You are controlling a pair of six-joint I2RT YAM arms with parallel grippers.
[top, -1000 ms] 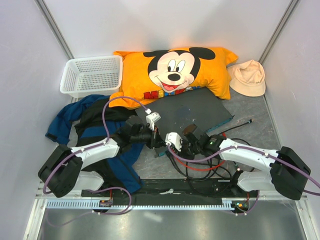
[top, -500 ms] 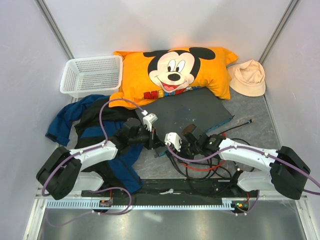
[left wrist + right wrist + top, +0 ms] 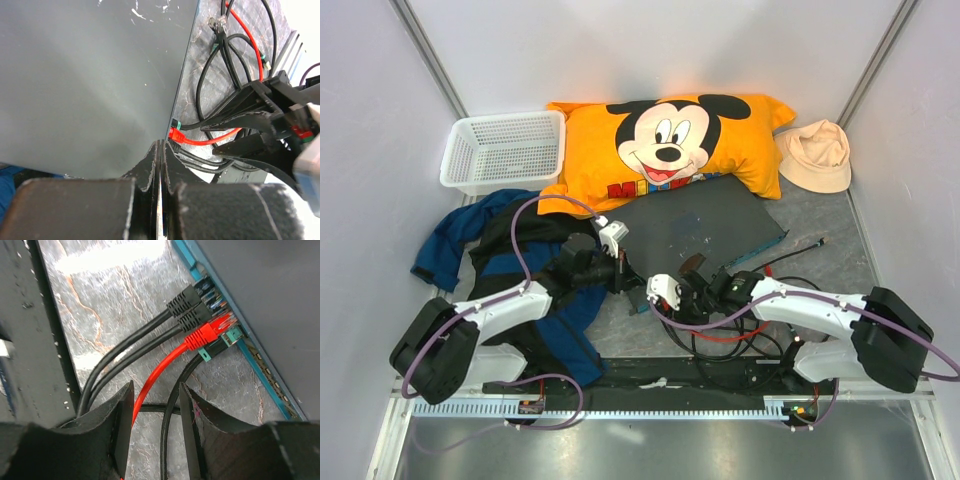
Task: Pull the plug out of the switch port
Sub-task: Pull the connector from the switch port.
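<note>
The dark grey switch lies flat, its socket edge facing my arms. In the right wrist view the switch has two black plugs, a red plug and a teal plug in its ports. My right gripper is open, a short way back from the plugs, with the red cable and a black cable between its fingers. My left gripper is shut with its tip at the switch's near edge, beside the red plug. In the top view my left gripper and right gripper are close together.
An orange Mickey Mouse pillow lies behind the switch, touching its far edge. A white basket stands at the back left and a beige hat at the back right. Blue and black clothing lies under my left arm. Loose cables lie in front.
My left arm has drawn slightly back to the left. My right gripper has opened partway.
</note>
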